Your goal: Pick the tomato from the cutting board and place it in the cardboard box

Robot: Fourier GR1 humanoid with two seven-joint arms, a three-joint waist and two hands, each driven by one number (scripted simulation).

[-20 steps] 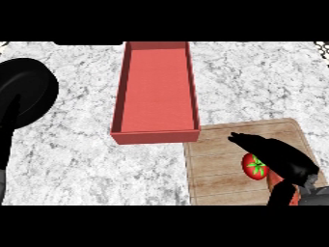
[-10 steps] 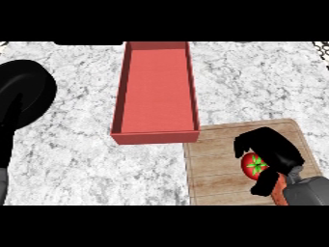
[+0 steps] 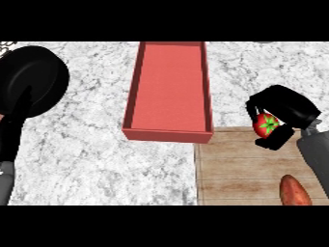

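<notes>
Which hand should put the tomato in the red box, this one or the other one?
The right hand. Its fingers are already curled round the tomato, close beside the red box. The left hand is over at the far left of the counter, holding the frying pan.

On the tabletop [image 3: 89, 159] we have the cardboard box [image 3: 171, 91] at the middle, running away from us. The cutting board [image 3: 245, 166] lies at the near right, its far left corner touching the box's near right corner. Our right hand [image 3: 288, 108] holds the tomato [image 3: 266, 124] over the board's far edge. A sweet potato [image 3: 295, 190] lies on the board's near part. Our left hand [image 3: 24, 82] shows at far left.
</notes>
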